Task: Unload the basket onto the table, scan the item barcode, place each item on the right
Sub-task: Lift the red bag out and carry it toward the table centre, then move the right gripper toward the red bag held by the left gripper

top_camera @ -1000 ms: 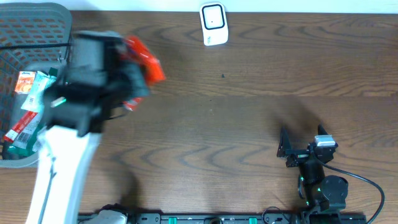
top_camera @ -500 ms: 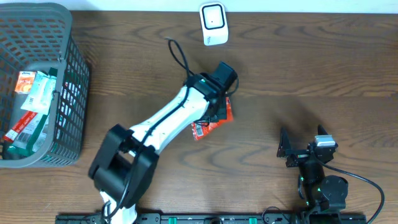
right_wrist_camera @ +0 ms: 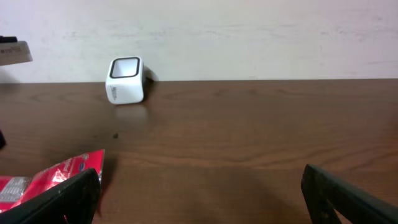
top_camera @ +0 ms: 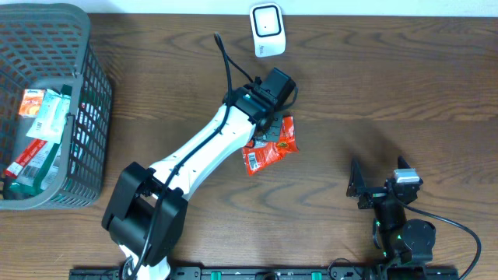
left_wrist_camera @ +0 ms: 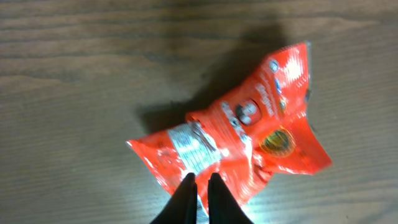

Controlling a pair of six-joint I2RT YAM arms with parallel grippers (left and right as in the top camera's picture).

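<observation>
The left hand [top_camera: 270, 134] is reaching out over the middle of the brown wooden surface [top_camera: 373, 85], its two fingers pressed almost together and pinching the near edge of a red snack packet [top_camera: 272, 152]. In the left wrist view the dark fingertips [left_wrist_camera: 186, 190] are closing on the packet's [left_wrist_camera: 249, 143] crumpled lower edge, right beside a white printed panel [left_wrist_camera: 193, 146] – the print there is too fine to read. The packet is facing up towards that camera, and a dark shadow is falling on the wood beside it, so it is hanging a little above the surface rather than lying flat.

A small white scanner [top_camera: 267, 29] with a dark window is standing at the far edge of the surface, beyond the packet and apart from it. From the right wrist view the scanner [right_wrist_camera: 125, 79] is sitting upright before a pale wall, and one corner of the red packet [right_wrist_camera: 50, 180] is showing low at the left.

The right hand [top_camera: 379, 175] is resting near the front right of the surface, well apart from the packet, its fingers spread wide and holding nothing – both are framing the lower corners of its own view.

A grey mesh basket [top_camera: 85, 101] is standing at the far left, with several more packets [top_camera: 39, 124] lying inside it.
</observation>
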